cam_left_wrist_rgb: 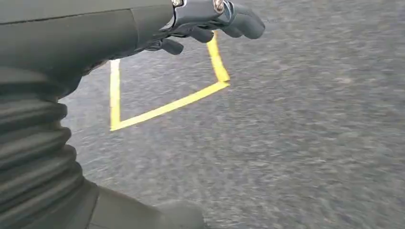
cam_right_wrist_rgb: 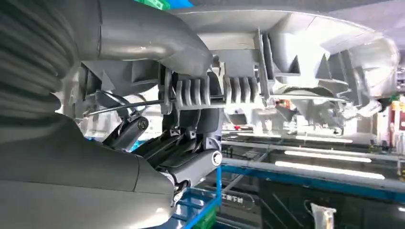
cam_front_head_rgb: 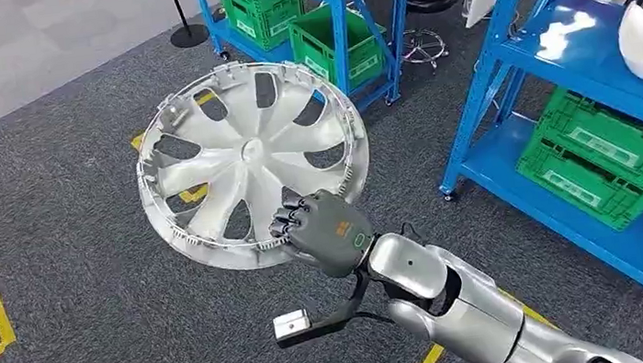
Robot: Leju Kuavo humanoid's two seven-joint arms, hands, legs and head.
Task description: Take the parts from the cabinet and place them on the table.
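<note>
Silver plastic wheel cover (cam_front_head_rgb: 253,164), broad, round and spoked, hangs out over the dark grey carpet (cam_front_head_rgb: 90,358), carried tilted in front of the robot. Its right hand (cam_front_head_rgb: 322,230) is clamped on the near rim, thumb under and fingers over. It looks light and fairly stiff, though a disc that wide would likely sway when held at one edge; the ribbed rim (cam_right_wrist_rgb: 229,90) seems the safest hold, the thin clips there less so. Behind stand blue metal shelves (cam_front_head_rgb: 552,51) with green plastic crates (cam_front_head_rgb: 606,156). The left hand (cam_left_wrist_rgb: 210,21) hangs over yellow floor tape (cam_left_wrist_rgb: 167,107), fingers curled, holding nothing.
</note>
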